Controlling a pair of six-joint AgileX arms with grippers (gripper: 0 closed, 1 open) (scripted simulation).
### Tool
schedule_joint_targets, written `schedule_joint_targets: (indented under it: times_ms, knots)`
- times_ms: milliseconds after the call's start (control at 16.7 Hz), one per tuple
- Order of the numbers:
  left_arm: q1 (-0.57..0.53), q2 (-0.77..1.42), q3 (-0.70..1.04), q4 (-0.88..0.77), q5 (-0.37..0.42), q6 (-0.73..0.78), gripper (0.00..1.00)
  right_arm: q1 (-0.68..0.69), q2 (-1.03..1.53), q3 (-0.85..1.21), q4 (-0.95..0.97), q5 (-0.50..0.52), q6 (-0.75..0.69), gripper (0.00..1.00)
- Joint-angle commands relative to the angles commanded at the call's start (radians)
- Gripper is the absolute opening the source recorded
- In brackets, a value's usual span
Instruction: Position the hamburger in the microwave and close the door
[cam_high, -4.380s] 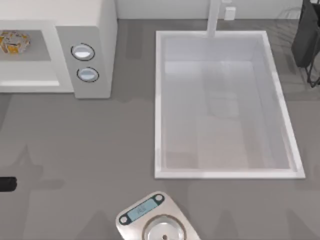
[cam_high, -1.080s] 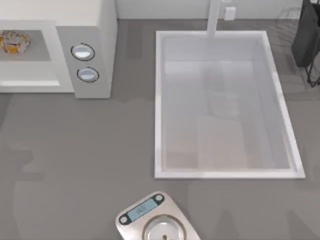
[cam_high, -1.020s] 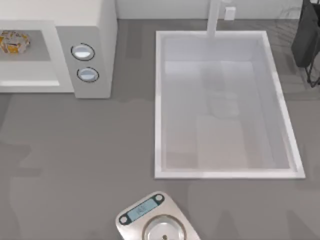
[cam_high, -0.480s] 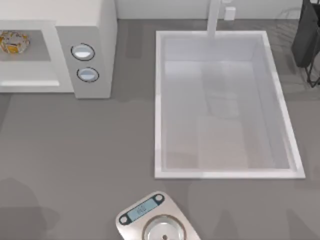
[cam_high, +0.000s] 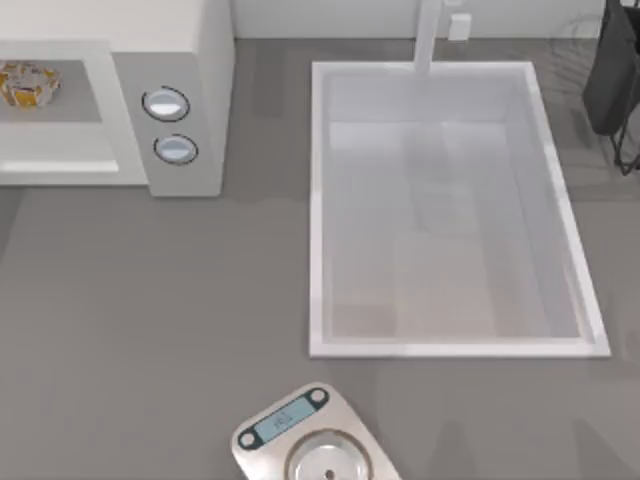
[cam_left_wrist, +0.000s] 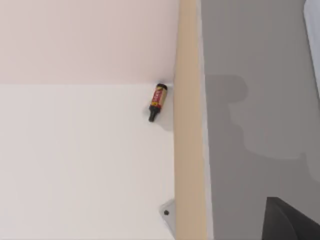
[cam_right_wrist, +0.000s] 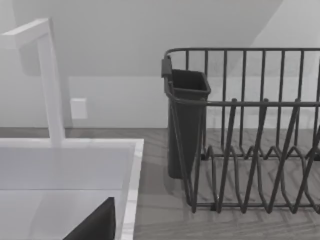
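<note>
The hamburger (cam_high: 25, 83) lay inside the microwave (cam_high: 170, 60), at the far left of the worktop (cam_high: 160, 310), on the grey floor of the open cavity. The two round knobs (cam_high: 166, 104) sat one above the other on the panel just right of the cavity. The white sink (cam_high: 322, 220) took the middle and right of the worktop, and a steel scale (cam_high: 310, 445) stood at the near edge. A dark dish rack (cam_right_wrist: 240, 130) was beside the sink, at the far right. In the left wrist view a small bottle (cam_left_wrist: 157, 101) lay on a pale floor beside the worktop edge. I cannot tell the state of the jaws of either arm
</note>
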Motion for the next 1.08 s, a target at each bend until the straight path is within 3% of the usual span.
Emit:
schedule_joint_targets:
  times_ms: [420,840,1080]
  knots:
    - [-0.001,0.01,-0.012,0.016,-0.001,0.002,0.0,0.0,0.0,0.0,0.0,0.0,0.0,1.0]
    - [0.003,0.101,-0.208,0.319,0.002,0.008,0.0,0.0,0.0,0.0,0.0,0.0,0.0,1.0]
    - [0.006,0.126,-0.261,0.381,0.004,0.008,0.0,0.0,0.0,0.0,0.0,0.0,0.0,1.0]
